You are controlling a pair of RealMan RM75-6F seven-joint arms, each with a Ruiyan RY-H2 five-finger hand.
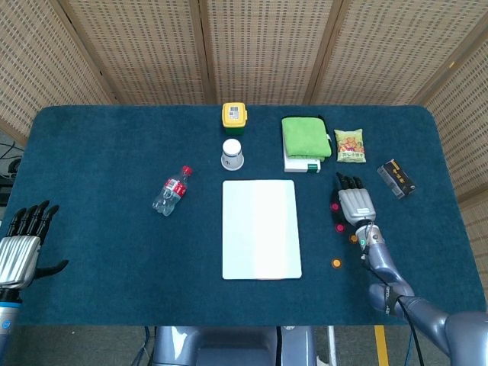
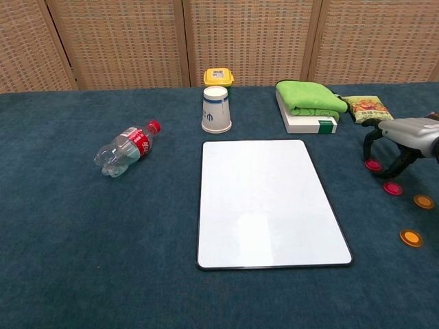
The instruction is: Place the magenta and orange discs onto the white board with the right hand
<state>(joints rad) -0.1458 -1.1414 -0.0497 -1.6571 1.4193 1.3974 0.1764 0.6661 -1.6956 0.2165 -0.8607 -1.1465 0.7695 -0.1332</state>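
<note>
Now the right hand (image 2: 401, 140) hangs over the far magenta disc (image 2: 372, 164), fingers curled down and apart, holding nothing. Both magenta discs and both orange discs (image 2: 411, 238) lie on the cloth right of the white board (image 2: 267, 202). Meanwhile the left hand (image 1: 23, 244) rests open.

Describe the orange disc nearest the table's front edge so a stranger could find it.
Start at the white board in the middle of the table, then look right of its near corner. Four small discs lie there; this orange disc is the frontmost, lying apart from the right hand.
</note>
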